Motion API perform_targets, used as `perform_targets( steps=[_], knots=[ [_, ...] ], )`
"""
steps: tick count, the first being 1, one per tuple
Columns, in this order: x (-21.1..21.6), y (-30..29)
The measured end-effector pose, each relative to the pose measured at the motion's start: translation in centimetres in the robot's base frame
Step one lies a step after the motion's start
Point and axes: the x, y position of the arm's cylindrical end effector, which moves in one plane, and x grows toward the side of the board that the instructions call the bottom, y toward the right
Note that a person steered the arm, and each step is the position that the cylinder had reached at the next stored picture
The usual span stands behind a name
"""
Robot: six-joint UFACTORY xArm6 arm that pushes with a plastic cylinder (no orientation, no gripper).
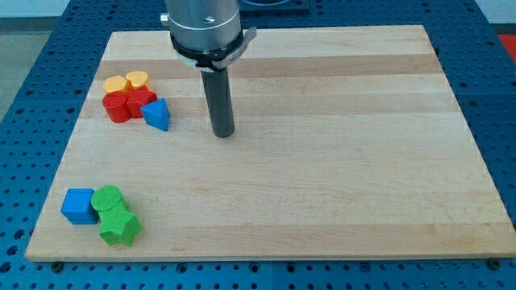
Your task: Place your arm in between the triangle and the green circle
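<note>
Rod tip set down on the wooden bench, right of the upper block cluster.

In the camera view, a pale, smooth-grained wooden bench (322, 161) is seen on a blue perforated surface (32, 97). Eight matte blocks are counted: a yellow hexagon (116, 84), a yellow heart (137, 80), a red cylinder (117, 106), a red block (142, 102), a blue triangle (157, 114), a blue cube (79, 205), a green circle (107, 199) and, making eight, a green star (119, 227). No jaws are fitted; nothing is held. My tip (223, 134) is placed near the triangle's right, well apart from the circle at the view's bottom left.
</note>
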Motion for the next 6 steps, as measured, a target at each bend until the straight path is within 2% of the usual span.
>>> perform_targets(
  steps=[3,4,5,6],
  knots=[
    [0.3,0.0],
    [7.7,0.0],
    [8.1,0.0],
    [7.8,-5.4]
  ],
)
